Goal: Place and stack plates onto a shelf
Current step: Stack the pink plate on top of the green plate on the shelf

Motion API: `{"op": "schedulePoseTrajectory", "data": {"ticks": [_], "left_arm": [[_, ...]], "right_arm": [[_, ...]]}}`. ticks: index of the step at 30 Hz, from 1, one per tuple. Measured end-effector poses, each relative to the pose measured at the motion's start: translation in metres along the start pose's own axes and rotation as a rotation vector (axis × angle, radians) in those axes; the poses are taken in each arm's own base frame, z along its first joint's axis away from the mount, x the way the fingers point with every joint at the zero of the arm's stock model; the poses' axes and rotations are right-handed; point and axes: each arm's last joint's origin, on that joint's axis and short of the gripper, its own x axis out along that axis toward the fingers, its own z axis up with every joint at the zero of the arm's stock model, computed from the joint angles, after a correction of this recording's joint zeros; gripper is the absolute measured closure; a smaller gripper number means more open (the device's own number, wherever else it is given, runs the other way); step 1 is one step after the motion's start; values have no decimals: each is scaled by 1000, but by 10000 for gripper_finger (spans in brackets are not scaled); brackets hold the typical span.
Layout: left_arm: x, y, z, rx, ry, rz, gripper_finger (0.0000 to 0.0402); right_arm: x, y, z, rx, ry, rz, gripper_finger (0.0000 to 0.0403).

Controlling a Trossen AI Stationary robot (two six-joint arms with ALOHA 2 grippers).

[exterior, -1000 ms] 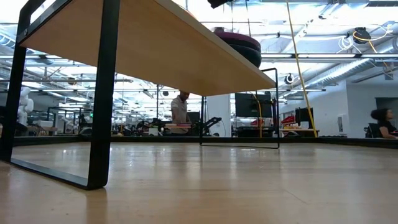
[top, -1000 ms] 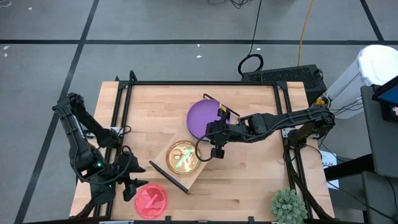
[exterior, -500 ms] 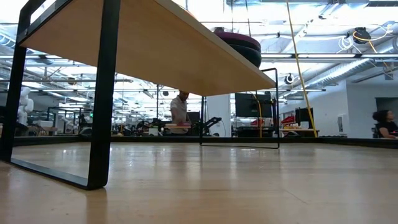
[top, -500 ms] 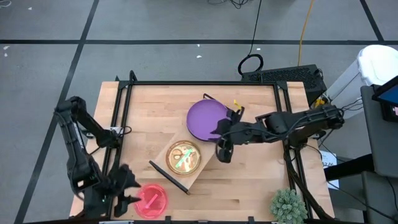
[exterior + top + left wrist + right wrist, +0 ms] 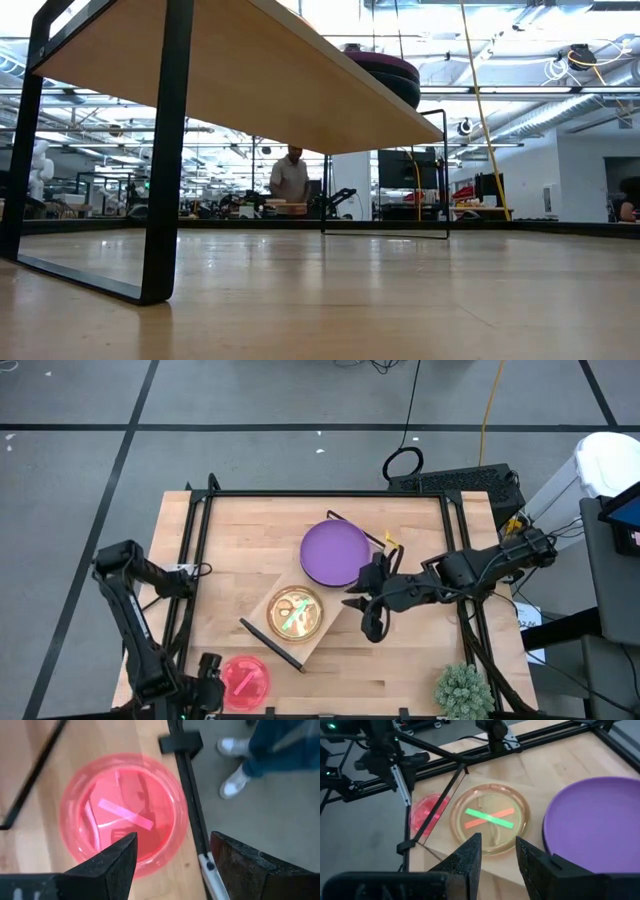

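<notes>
Overhead: purple plate (image 5: 334, 554) and a clear plate (image 5: 294, 613) on the shelf (image 5: 318, 622); pink plate (image 5: 244, 681) on the table's near-left corner. Left gripper (image 5: 204, 685) beside it, fingers spread, empty. Right gripper (image 5: 497, 860) narrowly parted, empty. Left wrist alone shows a person's shoes (image 5: 233, 764).

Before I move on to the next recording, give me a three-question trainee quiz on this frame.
1. True or false: the purple plate lies on the shelf.
2. Which plate is still off the shelf, at the table's edge: A purple, B pink, C yellowish?
3. Fill in: the left tool hovers with open jaws over the ____ plate.

Key: 1 true. 2 B, the pink plate; the yellowish plate is on the shelf. 3 pink. The right tool holds nothing, beside the shelf.
</notes>
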Motion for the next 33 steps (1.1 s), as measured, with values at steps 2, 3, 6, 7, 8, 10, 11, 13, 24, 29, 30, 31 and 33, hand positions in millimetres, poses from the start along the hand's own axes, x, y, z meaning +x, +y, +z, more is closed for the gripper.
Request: {"op": "schedulePoseTrajectory", "data": {"ticks": [2, 3, 6, 7, 8, 10, 11, 13, 24, 29, 30, 31, 33], "left_arm": [[8, -2, -1, 35, 16, 6, 147], [12, -4, -1, 51, 18, 6, 147], [24, -10, -1, 101, 10, -5, 147], [29, -12, -1, 120, 8, -15, 147], [33, -15, -1, 137, 5, -26, 147], [42, -19, 0, 164, 5, -43, 147], [47, -20, -1, 175, 8, -46, 147], [56, -21, -3, 191, 20, -33, 147], [88, -20, -13, 296, 95, 50, 148], [96, -17, -17, 293, 119, 103, 187], [96, -16, -17, 294, 120, 110, 199], [96, -16, -17, 296, 120, 112, 212], [96, -17, -17, 301, 117, 109, 237]], "right_arm": [[-1, 2, -1, 7, 4, 5, 298], [-1, 3, -2, 12, 5, 7, 298], [-2, 4, -3, 23, 8, 11, 298], [-2, 5, -3, 27, 9, 12, 298], [-2, 5, -3, 32, 10, 11, 298], [-2, 5, -4, 40, 13, 10, 298], [-2, 4, -4, 43, 13, 10, 298], [-2, 4, -4, 44, 12, 9, 298], [-2, 4, -4, 40, 12, 7, 298], [-2, 4, -4, 40, 11, 7, 298], [-2, 4, -4, 40, 11, 7, 298], [-2, 4, -3, 40, 11, 6, 298], [-2, 4, -3, 41, 11, 6, 298]]}}
